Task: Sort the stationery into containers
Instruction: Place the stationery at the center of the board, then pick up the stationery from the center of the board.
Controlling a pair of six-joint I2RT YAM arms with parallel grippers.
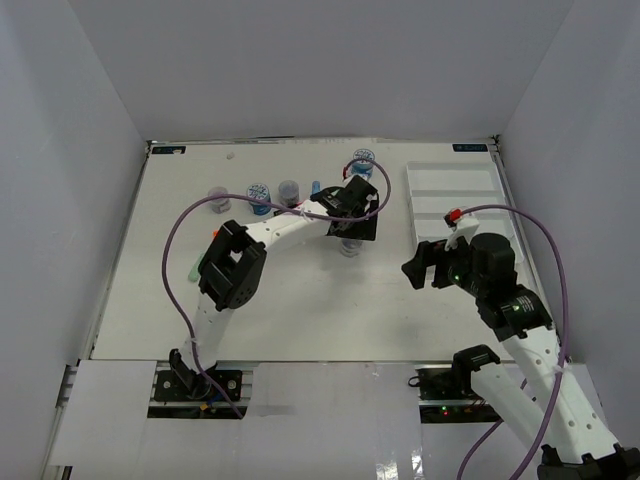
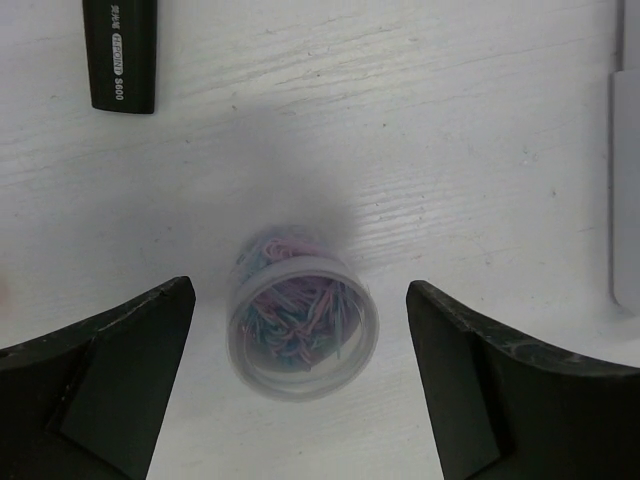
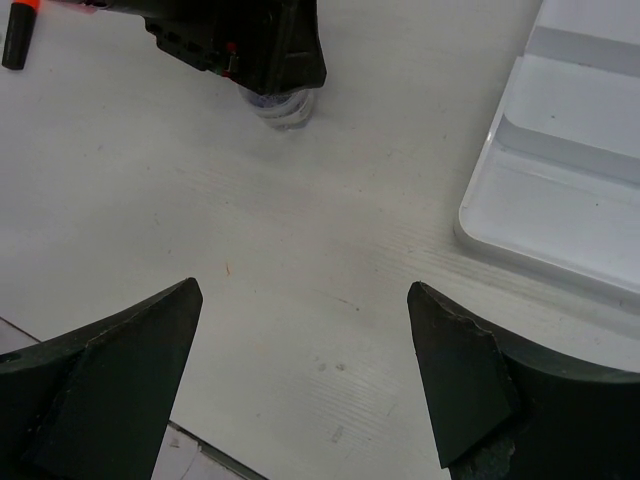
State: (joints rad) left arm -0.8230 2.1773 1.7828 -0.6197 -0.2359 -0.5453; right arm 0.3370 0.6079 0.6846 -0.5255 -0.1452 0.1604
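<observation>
A jar (image 2: 301,325) of clips stood on the table (image 2: 480,150) between the left gripper's (image 2: 300,385) released fingers (image 2: 110,370). Moving away from it was judged next. The right gripper (image 3: 305,385) hung released, holding nothing, beside the tray (image 3: 560,190).

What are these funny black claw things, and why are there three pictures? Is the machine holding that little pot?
It is a robot with two arms on a white table. One picture looks down from above. The other two come from tiny cameras on the robot's wrists, so you see each claw from close up.

The left gripper is open around a small clear jar full of colourful paper clips. The fingers are apart from the jar, so nothing is held. A black highlighter lies nearby.

The right gripper is open too, over bare table, holding nothing. Beside it is a white tray with long sections and nothing in the parts we can see. More small jars wait at the far side of the table.
</observation>
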